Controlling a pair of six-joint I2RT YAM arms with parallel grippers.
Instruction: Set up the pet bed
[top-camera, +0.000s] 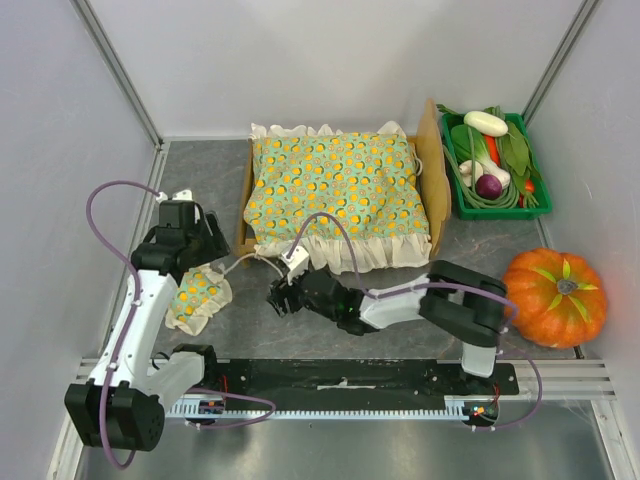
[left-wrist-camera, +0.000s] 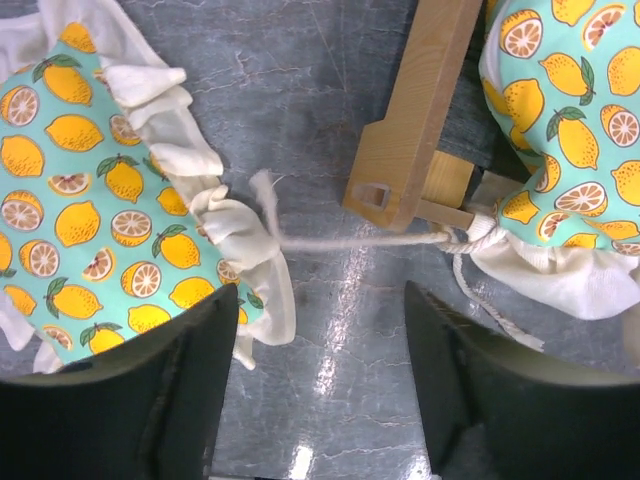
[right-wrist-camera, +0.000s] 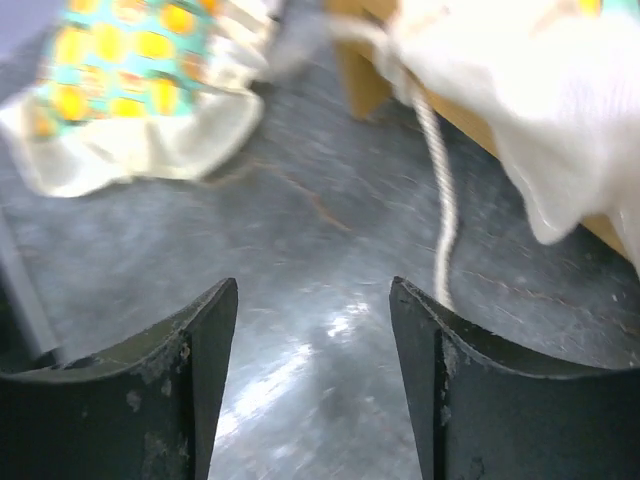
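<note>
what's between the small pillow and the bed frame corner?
Left wrist view: a white string tied at the bed frame stretches toward the pillow over otherwise bare grey table.

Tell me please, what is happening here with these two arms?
Two robot arms are setting up a pet bed. The frilled lemon-print cushion already lies on its wooden frame. The small matching pillow lies on the table beside it. The left gripper hovers open between the pillow and the bed's corner, above a white cord; the right gripper is open nearby. Neither holds anything.
</note>
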